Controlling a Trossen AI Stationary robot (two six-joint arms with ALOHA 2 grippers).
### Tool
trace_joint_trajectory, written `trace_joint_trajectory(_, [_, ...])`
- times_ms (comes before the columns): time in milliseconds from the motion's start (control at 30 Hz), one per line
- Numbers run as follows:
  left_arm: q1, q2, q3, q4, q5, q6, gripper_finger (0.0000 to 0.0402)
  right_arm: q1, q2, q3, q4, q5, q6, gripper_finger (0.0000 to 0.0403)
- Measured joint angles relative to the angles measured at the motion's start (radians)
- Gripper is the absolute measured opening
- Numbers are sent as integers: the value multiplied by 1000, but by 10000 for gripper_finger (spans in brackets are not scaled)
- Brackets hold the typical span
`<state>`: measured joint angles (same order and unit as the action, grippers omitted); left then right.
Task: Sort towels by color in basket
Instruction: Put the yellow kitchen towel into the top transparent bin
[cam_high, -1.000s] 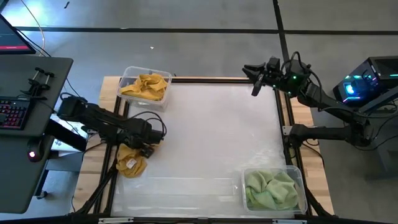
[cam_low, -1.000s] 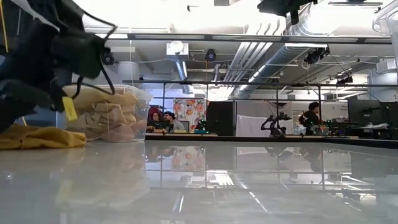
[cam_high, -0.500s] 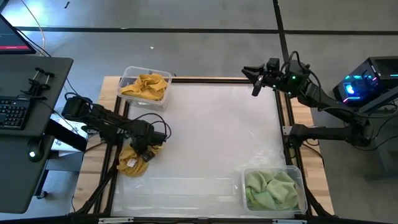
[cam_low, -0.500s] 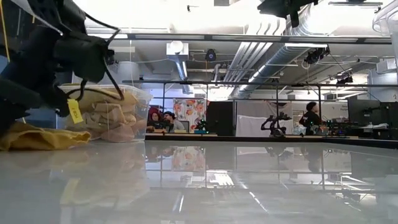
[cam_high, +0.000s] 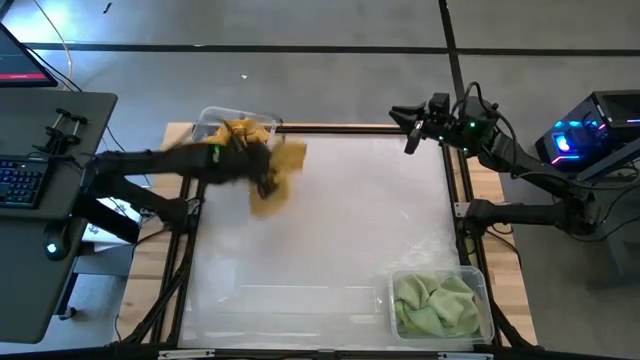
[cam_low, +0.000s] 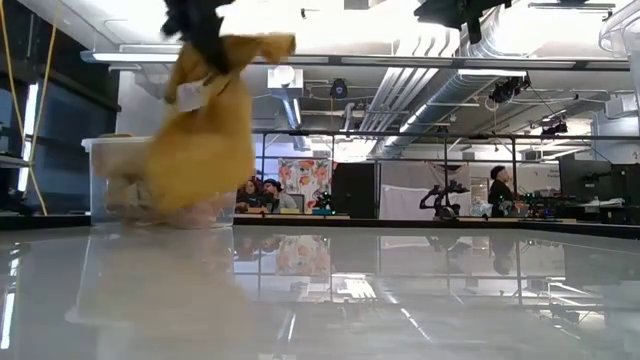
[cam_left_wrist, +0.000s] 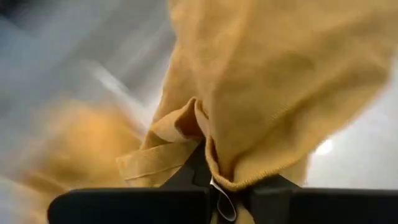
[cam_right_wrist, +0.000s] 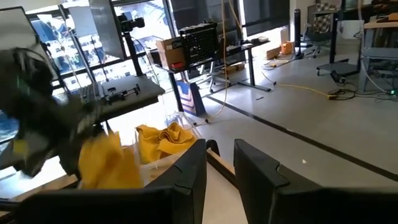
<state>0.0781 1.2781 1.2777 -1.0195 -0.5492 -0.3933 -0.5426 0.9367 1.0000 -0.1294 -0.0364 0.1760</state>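
A mustard yellow towel (cam_high: 278, 170) hangs blurred in the air at the table's far left, just right of the clear basket (cam_high: 205, 118) that holds more yellow towels (cam_high: 240, 135). My left gripper (cam_high: 263, 183) is shut on it and shows at the top of the low view (cam_low: 200, 20), with the towel (cam_low: 205, 130) below it. A second clear basket (cam_high: 482, 282) at the near right holds green towels (cam_high: 435, 305). My right gripper (cam_high: 410, 132) waits open above the table's far right corner, with nothing between its fingers (cam_right_wrist: 193, 168). My left gripper pinches a bunched fold of the yellow towel (cam_left_wrist: 214, 168) between its two fingers, several layers together. It comes at the cloth from above. The towel hangs slack below the fingers, lifted clear of the table.
Black frame rails (cam_high: 455, 190) run along the table's sides. A desk with a keyboard (cam_high: 20, 180) stands left of the table. The white tabletop (cam_high: 340, 220) lies between the two baskets. People sit in the room beyond (cam_low: 260, 190).
My left gripper has shut on the yellow towel lying at the table's near left. It has lifted the towel clear and swung it quickly up and toward the far edge, up to the yellow basket. The towel now hangs below the fingers.
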Motion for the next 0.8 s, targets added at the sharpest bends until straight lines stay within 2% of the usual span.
trace_joint_trajectory(67, [83,-2,67,51,-123,233,4,0,0,0,2,9,0,75])
trace_joint_trajectory(133, [182,-2,99,119,-187,449,4,0,0,0,12,10,0,75])
trace_joint_trajectory(200, [294,0,107,195,-188,615,4,0,0,0,27,10,7,75])
trace_joint_trajectory(267, [402,0,107,233,-129,728,4,0,0,0,37,10,23,75])
trace_joint_trajectory(367, [546,-1,86,213,-3,804,4,0,0,0,39,10,50,75])
trace_joint_trajectory(500, [675,0,37,161,-21,847,3,0,0,0,39,10,89,75])
trace_joint_trajectory(600, [755,-4,-25,164,41,860,3,0,0,0,38,9,104,75])
trace_joint_trajectory(800, [852,12,-179,200,54,872,6,0,0,0,38,12,104,75])
